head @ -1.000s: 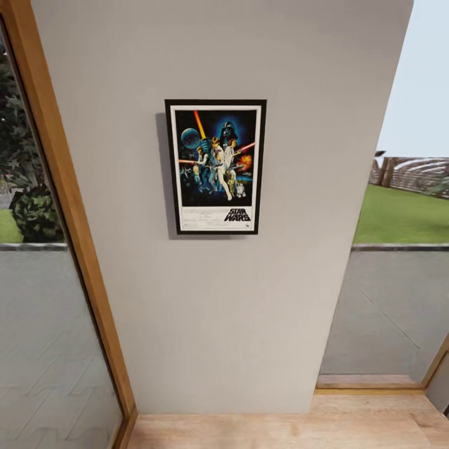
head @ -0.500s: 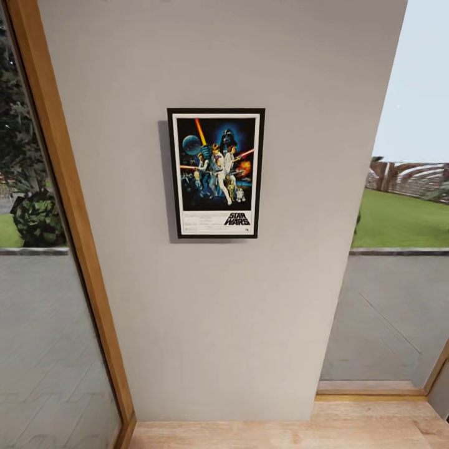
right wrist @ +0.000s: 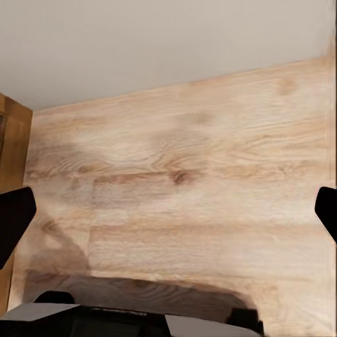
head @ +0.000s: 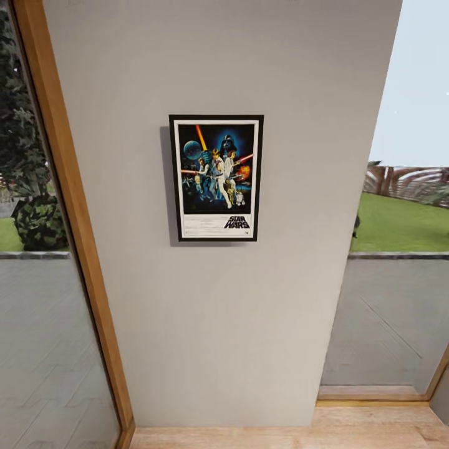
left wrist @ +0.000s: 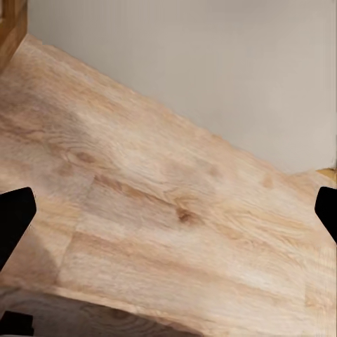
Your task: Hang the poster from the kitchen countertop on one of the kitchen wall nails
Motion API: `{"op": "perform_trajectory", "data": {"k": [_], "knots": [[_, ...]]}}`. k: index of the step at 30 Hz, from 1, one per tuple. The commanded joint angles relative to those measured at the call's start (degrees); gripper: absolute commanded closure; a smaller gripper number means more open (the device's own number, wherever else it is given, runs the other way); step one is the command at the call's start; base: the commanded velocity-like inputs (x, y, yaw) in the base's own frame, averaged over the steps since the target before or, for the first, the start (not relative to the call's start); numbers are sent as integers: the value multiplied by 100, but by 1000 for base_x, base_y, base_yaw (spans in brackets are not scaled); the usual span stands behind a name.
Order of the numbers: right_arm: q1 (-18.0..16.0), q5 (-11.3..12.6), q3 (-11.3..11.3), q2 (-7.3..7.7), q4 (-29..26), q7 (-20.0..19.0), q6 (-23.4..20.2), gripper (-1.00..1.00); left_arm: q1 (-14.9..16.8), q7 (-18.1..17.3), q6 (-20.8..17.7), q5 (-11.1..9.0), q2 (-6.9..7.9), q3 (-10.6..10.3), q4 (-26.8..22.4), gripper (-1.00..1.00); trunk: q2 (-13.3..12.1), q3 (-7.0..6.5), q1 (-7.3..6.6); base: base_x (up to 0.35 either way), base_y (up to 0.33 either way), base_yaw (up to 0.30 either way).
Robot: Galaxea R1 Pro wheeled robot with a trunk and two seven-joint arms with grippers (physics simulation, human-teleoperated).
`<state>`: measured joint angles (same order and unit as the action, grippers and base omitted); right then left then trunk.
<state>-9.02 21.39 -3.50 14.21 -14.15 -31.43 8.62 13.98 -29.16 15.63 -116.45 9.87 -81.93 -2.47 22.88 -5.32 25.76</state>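
The poster point(head: 216, 178) hangs upright and flat against a grey wall panel point(head: 231, 312), in the upper middle of the head view, its thin black frame enclosing a white border, colourful figures on dark blue and black "STAR WARS" lettering near the lower edge; a soft shadow falls along its left side. No gripper touches it. The wall panel is flanked on the left by a slanting wooden frame post point(head: 68, 206), beyond which a glass pane point(head: 37, 324) shows dark green shrubs point(head: 34, 218) and grey paving outside. To the right of the panel a second glass pane point(head: 399, 299) shows lawn point(head: 399, 224), a fence and pale sky. A strip of light wood plank floor point(head: 280, 433) meets the foot of the wall. In the left wrist view, the left gripper point(left wrist: 168, 217) points down at the wood floor, with the base of the grey wall beyond; its two dark fingertips point(left wrist: 14, 221) sit at opposite edges of the picture, spread wide apart with nothing between them. In the right wrist view, the right gripper point(right wrist: 168, 217) likewise faces the floor near the wall, its fingertips point(right wrist: 14, 221) equally wide apart and holding nothing; a dark shadow lies on the planks below it.
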Motion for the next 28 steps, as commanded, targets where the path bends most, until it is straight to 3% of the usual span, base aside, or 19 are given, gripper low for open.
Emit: {"op": "perform_trajectory", "data": {"k": [1,5,9,11,13,16,28], "knots": [[-3,42,-39,2,9,30,25,-100,0,24,25,-43,5,-26,-11,-100,4,1,2,0,0,0],[-3,39,-45,-31,7,132,16,-100,1,85,23,-44,6,34,-9,-100,4,-2,2,0,0,0],[2,14,-49,-203,155,184,26,-100,0,112,20,-44,12,61,-8,-100,4,-3,2,0,0,0],[3,11,-49,-251,384,192,27,-100,0,115,19,-44,13,65,-8,-100,4,-3,2,0,0,0],[5,7,-48,-313,1096,204,32,-100,-1,118,19,-44,15,63,-8,-100,4,-3,2,0,0,0],[6,4,-52,-327,1361,206,30,-100,-1,119,19,-44,15,63,-8,-100,4,-3,2,0,0,0],[6,6,-53,-338,1485,208,34,-100,1,119,26,-44,15,66,-8,-100,4,-3,2,0,0,0]]}}
